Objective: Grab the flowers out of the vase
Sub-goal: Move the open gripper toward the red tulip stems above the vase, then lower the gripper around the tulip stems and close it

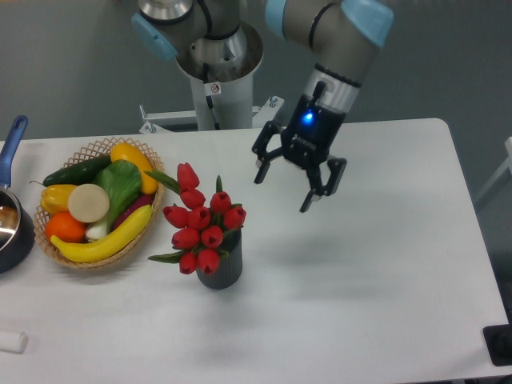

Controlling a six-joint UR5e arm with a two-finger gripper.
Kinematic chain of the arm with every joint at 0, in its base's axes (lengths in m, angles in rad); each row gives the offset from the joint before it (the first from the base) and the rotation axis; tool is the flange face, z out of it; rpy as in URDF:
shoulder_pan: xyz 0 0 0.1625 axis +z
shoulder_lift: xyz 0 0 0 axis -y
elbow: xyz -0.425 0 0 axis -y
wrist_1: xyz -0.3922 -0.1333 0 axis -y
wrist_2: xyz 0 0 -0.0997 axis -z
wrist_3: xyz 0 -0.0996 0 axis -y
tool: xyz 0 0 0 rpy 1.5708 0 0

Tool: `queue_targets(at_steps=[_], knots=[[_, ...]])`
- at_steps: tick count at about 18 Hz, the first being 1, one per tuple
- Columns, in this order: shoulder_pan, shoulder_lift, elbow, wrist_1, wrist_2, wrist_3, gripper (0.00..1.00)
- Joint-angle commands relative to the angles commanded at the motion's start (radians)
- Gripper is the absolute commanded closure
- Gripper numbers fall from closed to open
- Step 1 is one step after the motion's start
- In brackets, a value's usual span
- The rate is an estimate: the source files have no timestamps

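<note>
The flowers (202, 224), a bunch of red tulip buds with green leaves, stand in the vase (220, 272), a short dark grey ribbed cylinder left of the table's middle. My gripper (283, 190) hangs above the table to the upper right of the bunch, tilted, its black fingers spread open with nothing between them. It is clear of the flowers, roughly a hand's width from the nearest bud.
A wicker basket (94, 148) of produce (banana, cucumber, peppers, orange, leafy vegetable) sits just left of the flowers. A dark pot with a blue handle (11, 138) is at the left edge. A small white object (12, 342) lies at the front left. The arm's base column (214, 76) stands behind the table.
</note>
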Motion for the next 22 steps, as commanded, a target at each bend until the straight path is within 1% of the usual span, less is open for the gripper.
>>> queue_targets(at_steps=[2, 7, 13, 18, 19, 20, 22], knots=[[-0.003, -0.005, -0.014, 0.025, -0.031, -0.006, 0.00], [-0.025, -0.029, -0.015, 0.029, -0.049, -0.009, 0.00], [-0.078, -0.063, -0.006, 0.032, -0.046, -0.011, 0.00], [-0.095, -0.074, 0.003, 0.034, -0.048, -0.045, 0.00], [-0.097, -0.074, 0.002, 0.046, -0.048, -0.045, 0.00], [-0.098, -0.074, -0.002, 0.054, -0.049, -0.046, 0.04], [-0.098, -0.074, 0.000, 0.054, -0.051, -0.046, 0.17]])
